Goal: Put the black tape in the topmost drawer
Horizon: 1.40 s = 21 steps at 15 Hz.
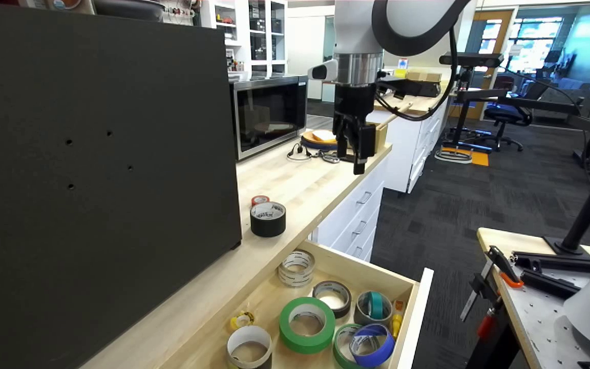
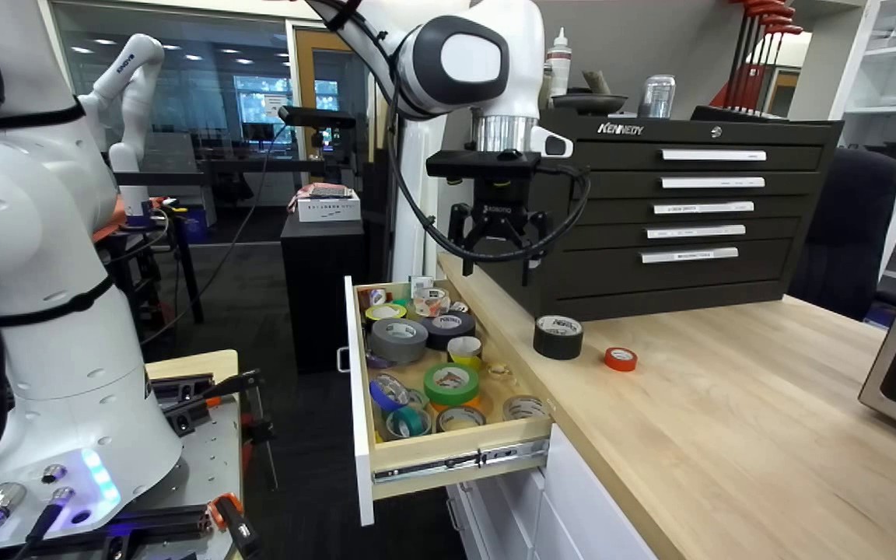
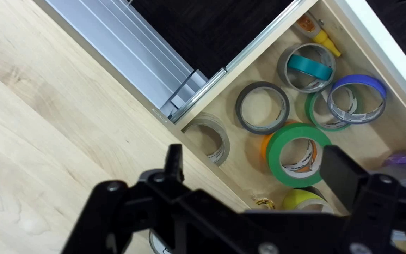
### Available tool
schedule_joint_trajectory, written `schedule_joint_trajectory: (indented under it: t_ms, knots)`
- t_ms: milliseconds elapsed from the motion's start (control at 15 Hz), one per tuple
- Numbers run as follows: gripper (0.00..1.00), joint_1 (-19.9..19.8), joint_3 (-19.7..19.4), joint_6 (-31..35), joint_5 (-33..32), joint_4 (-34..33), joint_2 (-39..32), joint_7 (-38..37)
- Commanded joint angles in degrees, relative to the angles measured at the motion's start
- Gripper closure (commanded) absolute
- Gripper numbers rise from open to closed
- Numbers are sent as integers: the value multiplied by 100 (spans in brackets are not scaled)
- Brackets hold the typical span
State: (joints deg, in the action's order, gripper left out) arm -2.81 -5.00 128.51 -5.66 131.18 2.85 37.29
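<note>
The black tape stands on the wooden countertop near its front edge, seen in both exterior views (image 1: 268, 228) (image 2: 558, 340). In the wrist view only a sliver of a roll, apparently this one (image 3: 158, 244), shows at the bottom behind the gripper. The open drawer under the countertop (image 1: 420, 318) (image 2: 360, 420) (image 3: 395, 53) holds several rolls of tape. My gripper (image 1: 351, 161) (image 2: 497, 268) is open and empty, pointing down, well above the counter edge and drawer. In the wrist view its fingers (image 3: 252, 151) are wide apart with nothing between them.
A small red tape roll (image 1: 259, 200) (image 2: 620, 358) lies beside the black tape. A tall dark tool chest (image 1: 100, 169) (image 2: 681, 225) stands on the counter close to the tape. A microwave (image 1: 272, 115) stands farther along. A green tape roll (image 3: 296, 155) lies in the drawer.
</note>
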Motion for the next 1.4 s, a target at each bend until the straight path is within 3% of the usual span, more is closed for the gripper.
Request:
schedule_joint_trajectory:
  t_ms: [0,667,933,1333]
  knots:
    - [0,102,135,335,153,-168,-239,317]
    - [0,123,550,947,623,-617,-913,1845]
    - [0,60,620,1123,847,-992,-1362,2655]
    - [0,-70,742,1197,746,-1803,-2215,3245]
